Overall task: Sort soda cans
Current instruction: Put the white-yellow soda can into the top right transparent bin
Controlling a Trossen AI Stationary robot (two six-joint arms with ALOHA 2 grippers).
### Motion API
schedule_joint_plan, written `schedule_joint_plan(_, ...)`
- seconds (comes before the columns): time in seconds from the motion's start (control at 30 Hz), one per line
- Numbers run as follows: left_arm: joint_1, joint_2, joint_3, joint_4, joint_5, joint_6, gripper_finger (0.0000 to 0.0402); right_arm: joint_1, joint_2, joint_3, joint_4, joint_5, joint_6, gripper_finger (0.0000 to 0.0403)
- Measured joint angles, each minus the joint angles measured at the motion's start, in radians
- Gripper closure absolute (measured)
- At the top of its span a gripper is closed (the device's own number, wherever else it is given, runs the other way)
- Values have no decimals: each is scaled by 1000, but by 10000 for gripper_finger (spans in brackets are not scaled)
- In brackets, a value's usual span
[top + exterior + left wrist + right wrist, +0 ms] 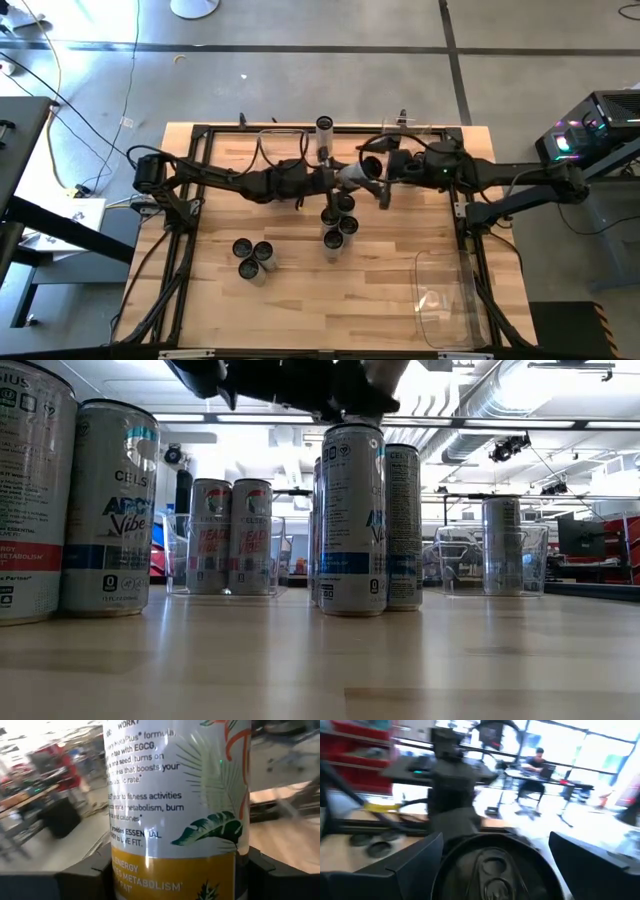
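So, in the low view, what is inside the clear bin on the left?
Two upright soda cans stand side by side inside the clear bin. Whether more cans stand behind them cannot be seen, because these two cover the back of the bin.

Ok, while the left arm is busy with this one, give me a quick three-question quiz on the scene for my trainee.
1. True or false: the left gripper is empty.
2. In the high view, how many cans are in the cluster of cans standing apart on the left arm's side of the table? A) two B) three C) five
3. In the left wrist view, what colour is the broad band next to the white part of the held can?

Key:
1. False. Its fingers are closed on a can.
2. B.
3. Yellow.
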Motion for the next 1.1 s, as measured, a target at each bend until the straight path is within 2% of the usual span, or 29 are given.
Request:
schedule_joint_plan(0.07,-6,2,-1,-11,-44,14,163,13,-2,0,8,64,-10,44)
schedule_joint_plan(0.17,-9,3,-1,-6,-54,4,163,33,-22,0,9,110,-19,44)
schedule_joint_plan(0.33,18,2,-34,81,5,-71,163,58,-49,0,-38,99,33,43)
schedule_joint_plan(0.43,31,2,-69,150,53,-112,163,72,-45,-1,-67,140,59,43)
schedule_joint_plan(0.83,17,2,-82,201,62,-83,163,68,57,-2,79,139,53,46)
schedule_joint_plan(0.97,17,2,-82,190,62,-88,163,68,53,-2,85,150,58,74)
schedule_joint_plan(1.1,17,2,-82,193,61,-90,163,68,38,-2,70,176,63,126)
